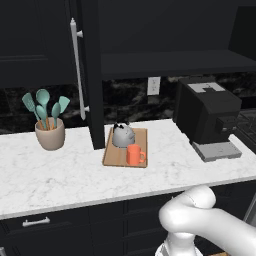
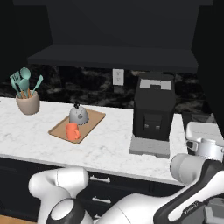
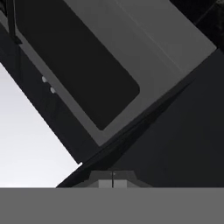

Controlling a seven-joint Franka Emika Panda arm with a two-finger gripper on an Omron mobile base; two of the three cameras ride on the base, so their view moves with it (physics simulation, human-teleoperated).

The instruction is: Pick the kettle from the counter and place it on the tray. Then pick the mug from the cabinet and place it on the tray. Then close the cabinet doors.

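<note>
The grey kettle (image 1: 122,135) (image 2: 78,114) stands upright at the back of the wooden tray (image 1: 116,156) (image 2: 58,128) on the marble counter (image 1: 60,175). The orange-red mug (image 1: 134,155) (image 2: 72,131) sits on the tray just in front of the kettle. Above them the black cabinet (image 1: 170,62) (image 2: 109,57) shows its dark shelf. Its left door (image 1: 93,90) stands swung out edge-on over the counter, silver bar handle (image 1: 77,70) facing left. In the hand view my gripper (image 3: 113,180) is shut with nothing between its tips, pointing at dark slanted panels away from the tray.
A beige pot with teal utensils (image 1: 49,132) stands left of the open door. A black coffee machine (image 1: 207,117) (image 2: 153,109) occupies the counter right of the tray. My own wrist is at the far right. Black drawers (image 1: 35,221) run under the counter.
</note>
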